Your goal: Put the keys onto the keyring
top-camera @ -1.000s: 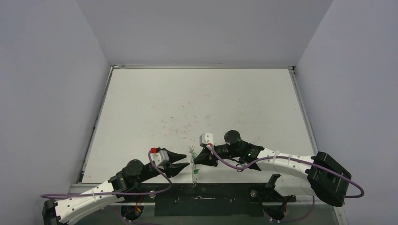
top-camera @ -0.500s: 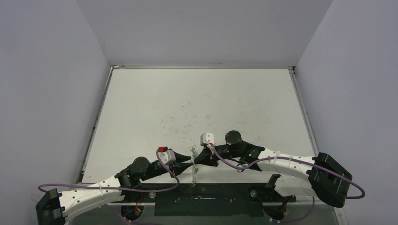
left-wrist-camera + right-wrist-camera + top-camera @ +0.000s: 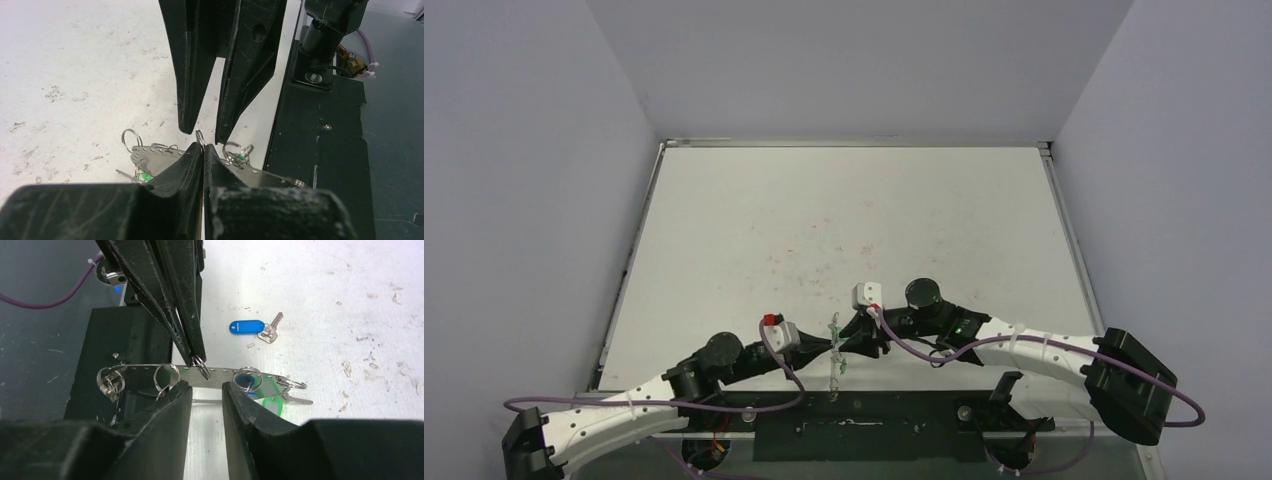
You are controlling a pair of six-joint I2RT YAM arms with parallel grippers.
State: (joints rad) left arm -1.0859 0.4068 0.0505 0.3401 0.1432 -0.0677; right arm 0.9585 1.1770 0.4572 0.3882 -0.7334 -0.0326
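Observation:
The keyring (image 3: 835, 352) is a thin silvery perforated band with small split rings on it, held up near the table's front edge between my two grippers. My left gripper (image 3: 203, 147) is shut on one small split ring (image 3: 200, 137) on the band; its tips also show in the right wrist view (image 3: 196, 359). My right gripper (image 3: 206, 386) is open, facing the band (image 3: 220, 375) from the other side, one fingertip on each side of that ring. A green key (image 3: 272, 403) hangs on the band. A blue key (image 3: 246, 326) lies loose on the table.
The black base plate (image 3: 320, 165) runs along the table's front edge just beside the band. The white table (image 3: 844, 220) is scuffed and stained. Grey walls enclose it on three sides.
My left gripper moved a little right at the band and went from open to shut on the small ring. The right gripper has hardly moved.

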